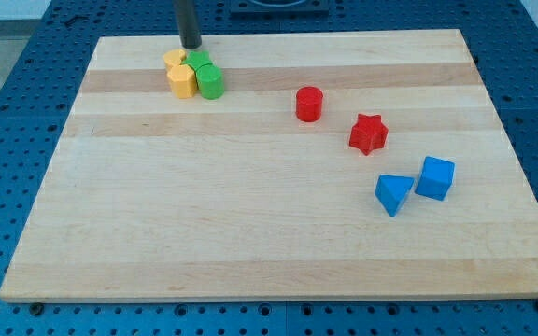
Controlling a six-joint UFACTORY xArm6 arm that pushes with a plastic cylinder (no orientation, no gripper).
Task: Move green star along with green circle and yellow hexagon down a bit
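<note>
A tight cluster sits near the board's top left. The green star [199,63] is at its top right, the green circle [211,82] just below it, and the yellow hexagon [182,80] to the left of the circle. Another yellow block [174,60] lies behind the hexagon, its shape unclear. All of them touch or nearly touch. My tip [191,45] stands just above the cluster, close to the green star's top edge. I cannot tell if it touches.
A red cylinder [309,103] and a red star [368,133] lie right of centre. A blue triangle [393,193] and a blue cube [435,177] lie further right and lower. The wooden board [269,252] ends just above my tip.
</note>
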